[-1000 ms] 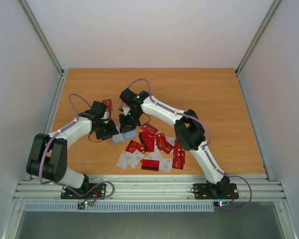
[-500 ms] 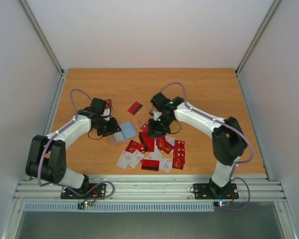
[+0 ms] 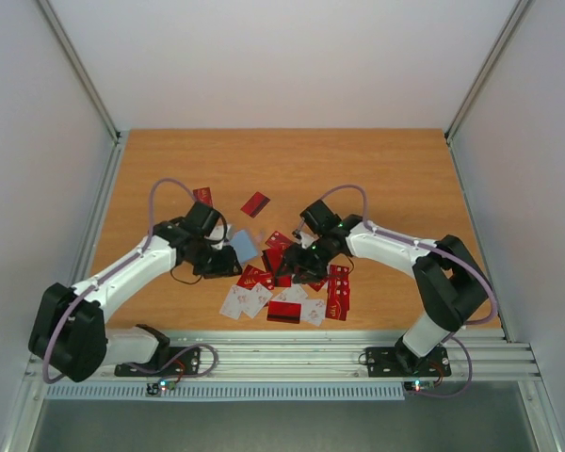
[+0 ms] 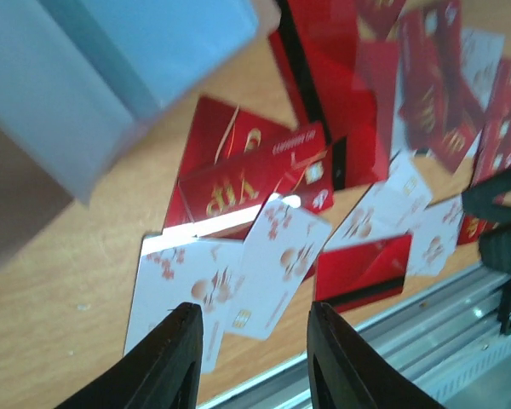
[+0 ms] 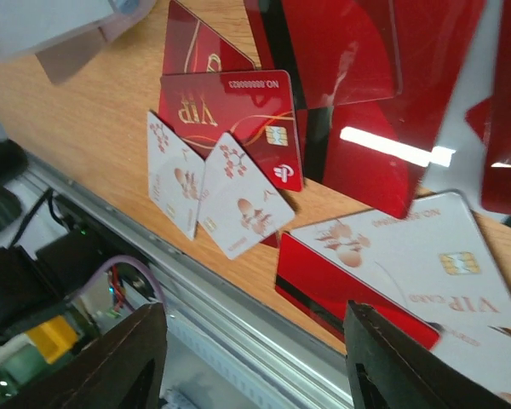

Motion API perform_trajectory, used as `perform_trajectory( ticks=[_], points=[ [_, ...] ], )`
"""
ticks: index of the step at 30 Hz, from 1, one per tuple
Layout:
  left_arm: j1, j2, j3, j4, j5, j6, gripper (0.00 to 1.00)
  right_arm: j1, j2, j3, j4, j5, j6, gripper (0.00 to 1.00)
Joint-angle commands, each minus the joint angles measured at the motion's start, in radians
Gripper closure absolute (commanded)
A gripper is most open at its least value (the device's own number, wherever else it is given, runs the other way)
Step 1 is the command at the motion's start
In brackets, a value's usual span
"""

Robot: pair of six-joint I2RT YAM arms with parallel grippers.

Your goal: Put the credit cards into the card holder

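Orange-brown wood covers the desk (image 3: 405, 179), boxed in by white walls (image 3: 282, 56) and ending at a ribbed metal rail (image 3: 282, 353) on the near side. The card holder (image 3: 243, 247) is left of centre on that surface, showing a pale blue-grey face from above. The left wrist view shows it large and blurred in the upper left corner, with a dull brown part at its edge. Whether it lies flat or is propped up I cannot tell.

Just to its right, and nearer the rail, the cards (image 3: 284, 309) lie in a loose overlapping heap. Most are glossy red, several are white with small reddish marks, and some are lettered VIP. One red card (image 3: 255, 203) lies apart, beyond the card holder. A second red card (image 3: 203, 196) lies farther left, beside the left arm.

The left tool (image 4: 251, 317) is just beside the card holder, on its left. Its fingers stand apart, with only white cards on the desk seen through the gap, and the card holder is not between them. Whether a finger touches the card holder I cannot tell. The right tool (image 5: 254, 317) hangs over the middle of the heap. Its fingers are spread wide with nothing between them, and a red VIP card and two white cards lie below.
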State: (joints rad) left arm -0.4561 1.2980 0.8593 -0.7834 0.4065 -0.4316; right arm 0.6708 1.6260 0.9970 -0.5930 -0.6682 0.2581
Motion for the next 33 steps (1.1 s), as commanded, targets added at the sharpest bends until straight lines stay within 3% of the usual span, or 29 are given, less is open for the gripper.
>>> perform_trajectory(
  ticks=[1,16,33],
  points=[
    [-0.034,-0.036,-0.079,-0.019,0.036,-0.048,0.64,0.039,0.038,-0.014,0.142,-0.023,0.067,0.4],
    [-0.171,0.079,-0.11,0.027,-0.002,-0.129,0.78,0.091,0.16,0.016,0.17,-0.034,-0.019,0.37],
    [-0.19,0.242,-0.193,0.123,-0.068,-0.141,0.88,0.102,0.231,0.05,0.196,-0.056,-0.058,0.37]
  ],
)
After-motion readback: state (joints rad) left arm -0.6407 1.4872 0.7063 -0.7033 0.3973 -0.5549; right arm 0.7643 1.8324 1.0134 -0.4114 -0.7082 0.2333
